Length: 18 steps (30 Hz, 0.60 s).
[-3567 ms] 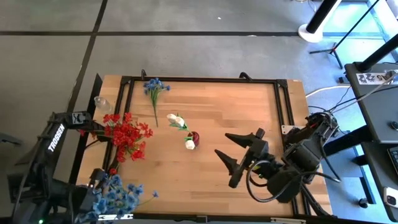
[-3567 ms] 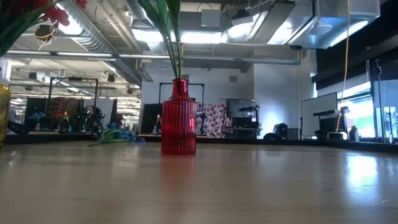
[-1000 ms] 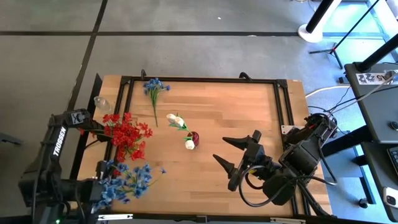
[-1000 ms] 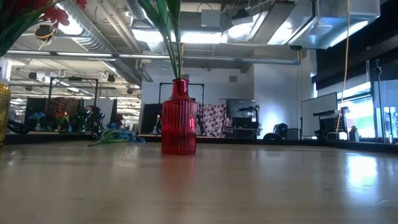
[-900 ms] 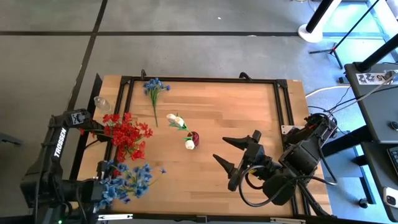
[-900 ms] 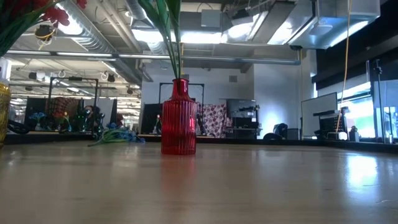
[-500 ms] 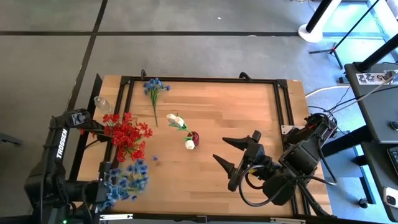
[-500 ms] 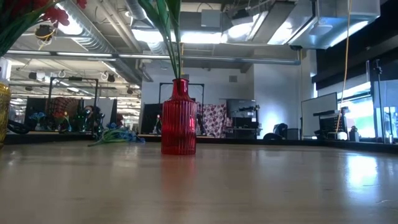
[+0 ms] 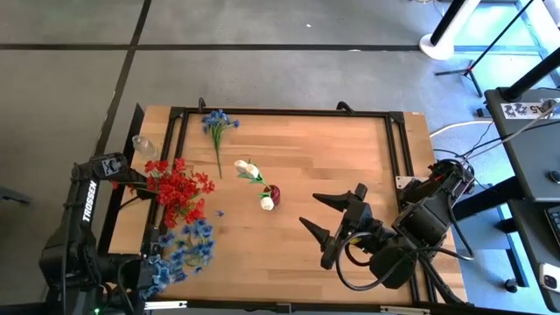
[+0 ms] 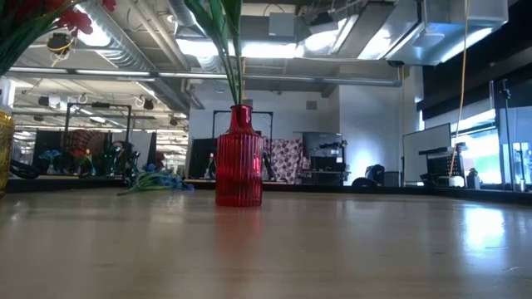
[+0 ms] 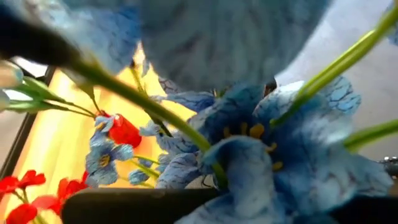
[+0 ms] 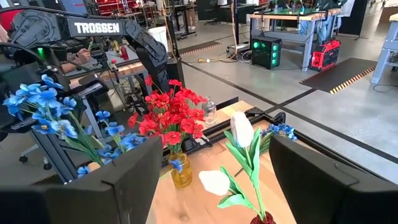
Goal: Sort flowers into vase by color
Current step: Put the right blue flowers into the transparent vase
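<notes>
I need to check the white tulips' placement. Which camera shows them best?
The right wrist view: the white tulips stand close, blooms and leaves clear, stems entering a red vase. The high view shows them small from above. The low view shows only green stems above the vase; the left wrist view shows only part of them, at its left edge.

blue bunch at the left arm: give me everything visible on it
The blue flower bunch hangs over the table's near-left corner, gripped by the shut left hand. It has fabric-looking pale-blue petals with darker veins, yellow centres and thin green stems. Its blooms lean toward the red flowers just behind, with no clear contact visible.
</notes>
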Available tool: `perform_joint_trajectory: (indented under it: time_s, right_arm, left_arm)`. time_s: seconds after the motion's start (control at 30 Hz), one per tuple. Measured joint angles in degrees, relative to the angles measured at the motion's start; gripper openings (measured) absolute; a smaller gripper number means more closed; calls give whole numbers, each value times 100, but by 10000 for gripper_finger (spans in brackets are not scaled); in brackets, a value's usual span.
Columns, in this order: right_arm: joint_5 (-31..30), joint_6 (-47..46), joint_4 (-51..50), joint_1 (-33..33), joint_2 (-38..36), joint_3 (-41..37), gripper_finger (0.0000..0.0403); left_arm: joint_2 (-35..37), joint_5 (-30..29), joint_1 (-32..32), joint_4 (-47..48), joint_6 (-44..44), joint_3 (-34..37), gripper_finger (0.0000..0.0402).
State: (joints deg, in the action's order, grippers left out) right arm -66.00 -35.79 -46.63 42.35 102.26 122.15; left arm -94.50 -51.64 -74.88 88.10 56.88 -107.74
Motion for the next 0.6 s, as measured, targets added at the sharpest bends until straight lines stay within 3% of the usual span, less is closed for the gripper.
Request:
perform_joint_trajectory:
  time_s: [0.3, 0.6]
  right_arm:
    - [-1, 1, -36, 0, 0, 1, 296]
    - [-42, -9, -37, 0, 0, 2, 296]
  left_arm:
    - [0, -12, 76, -208, -628, 0, 4]
    - [0, 115, 189, 45, -643, -7, 4]
